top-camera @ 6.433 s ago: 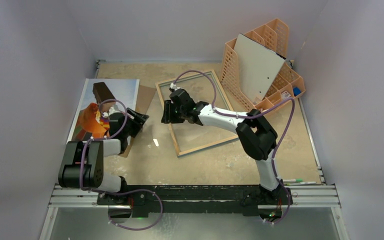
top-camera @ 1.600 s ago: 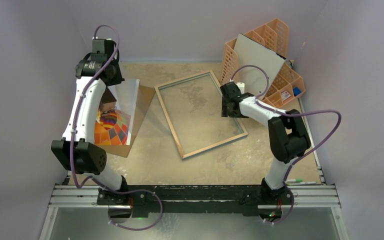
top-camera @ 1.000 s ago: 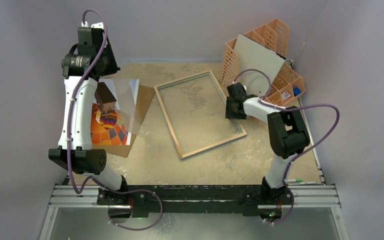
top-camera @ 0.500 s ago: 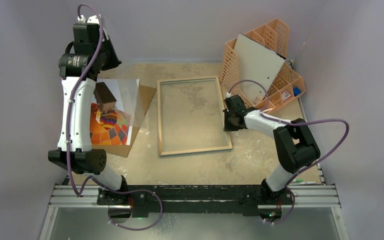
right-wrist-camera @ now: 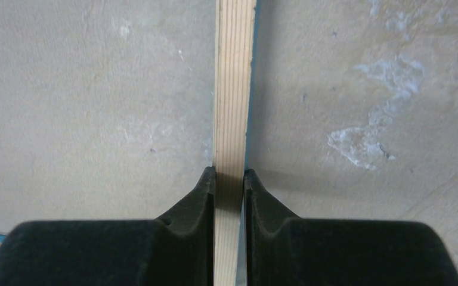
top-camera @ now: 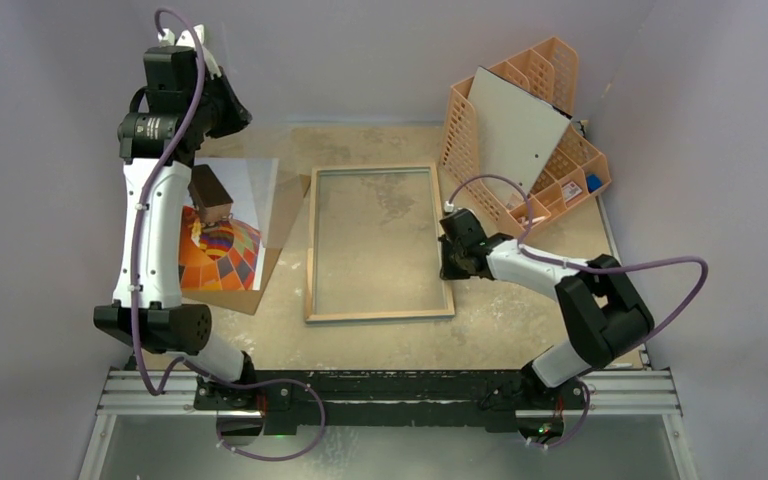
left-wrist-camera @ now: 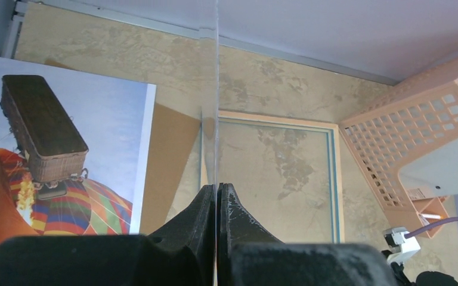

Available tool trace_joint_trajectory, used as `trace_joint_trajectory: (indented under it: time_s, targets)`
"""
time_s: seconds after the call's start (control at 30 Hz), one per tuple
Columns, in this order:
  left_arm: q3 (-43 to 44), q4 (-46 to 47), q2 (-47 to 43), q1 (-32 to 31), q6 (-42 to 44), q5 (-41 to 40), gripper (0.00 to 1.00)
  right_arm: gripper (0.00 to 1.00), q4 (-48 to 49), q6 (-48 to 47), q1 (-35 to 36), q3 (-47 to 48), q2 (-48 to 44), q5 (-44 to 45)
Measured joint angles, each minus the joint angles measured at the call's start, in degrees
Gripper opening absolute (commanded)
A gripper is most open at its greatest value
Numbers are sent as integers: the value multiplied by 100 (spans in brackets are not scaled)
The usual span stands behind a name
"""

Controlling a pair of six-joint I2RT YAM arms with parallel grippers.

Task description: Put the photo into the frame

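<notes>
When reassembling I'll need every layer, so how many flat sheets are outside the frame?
4: the photo at left, brown backing under it, a clear pane in the left gripper, a grey-white board in the organiser.

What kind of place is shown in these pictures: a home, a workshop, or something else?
Probably a robot test cell, not a home: plain pale walls enclose a worn table, two arms are bolted to a metal rail, and props such as the frame and an orange organiser are set out.
</notes>
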Motion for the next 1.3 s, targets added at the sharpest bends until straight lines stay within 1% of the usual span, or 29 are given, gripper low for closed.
trace_joint_trajectory:
  time_s: [0.03, 0.07, 0.13, 0.17, 0.2, 0.3, 0.4, 0.47, 0.6, 0.77, 0.97, 1.17, 1.3]
  targets:
    - [-39, 28, -33, 0, -9, 50, 0, 7, -2, -9, 2, -59, -66, -13]
    - [-111, 90, -92, 0, -20, 129, 0, 13, -11, -20, 2, -133, -144, -33]
    - [-188, 157, -175, 0, -24, 297, 0, 40, -55, -39, 2, -203, -238, -70]
    - [-210, 184, -201, 0, -26, 382, 0, 51, -101, -39, 2, -214, -267, -111]
    - [-251, 247, -238, 0, -31, 501, 0, 58, -153, -13, 0, -216, -286, -205]
    - [-396, 428, -328, 0, -44, 870, 0, 70, -337, 195, -4, -186, -422, -509]
    - [-560, 610, -391, 0, -79, 1250, 0, 78, -568, 450, -87, 0, -739, -634]
    - [-671, 769, -435, 0, -122, 1545, 0, 84, -629, 599, -238, 284, -997, -647]
    - [-848, 1141, -549, 0, -190, 2232, 0, 98, -162, 697, -544, 887, -1582, -804]
    - [-977, 1969, -758, 2, -570, 3344, 0, 99, 951, 776, -761, 1880, -2050, -1257]
    - [-1204, 3738, -1241, 4, -1797, 4459, 0, 99, 2149, 1161, -791, 2916, -2090, -1403]
    - [-1224, 5337, -1528, 2, -2942, 5093, 0, 99, 2802, 1620, -817, 2979, -2393, -1104]
    - [-1246, 6146, -1598, 2, -3512, 5388, 0, 99, 2986, 1613, -839, 3073, -2496, -1147]
